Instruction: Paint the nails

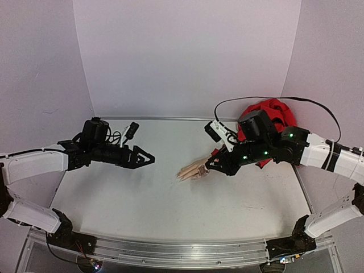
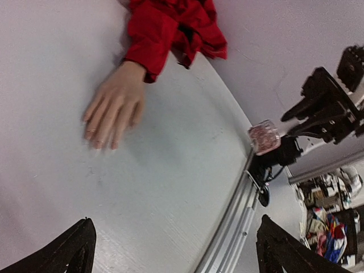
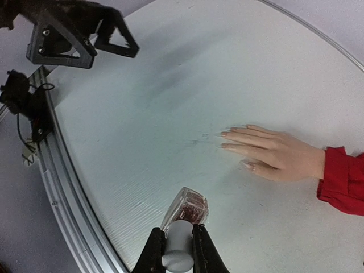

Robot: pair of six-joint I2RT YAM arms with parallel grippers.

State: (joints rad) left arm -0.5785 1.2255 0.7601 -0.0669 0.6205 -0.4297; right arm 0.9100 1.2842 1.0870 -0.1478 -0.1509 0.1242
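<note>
Near right gripper (image 3: 177, 232) clamping bottle (image 3: 187, 207), nails (image 3: 224, 135) flat on table (image 3: 170, 85), left gripper (image 1: 150, 160) wide.

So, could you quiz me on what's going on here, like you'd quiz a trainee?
1. True or false: the left gripper is open and holds nothing.
2. Which gripper holds the small bottle by its white cap? A) left B) right
3. Fill in: the mannequin hand lies flat on the table, wearing a ___ sleeve.
Key: 1 true; 2 B, the right gripper; 3 red.
</note>
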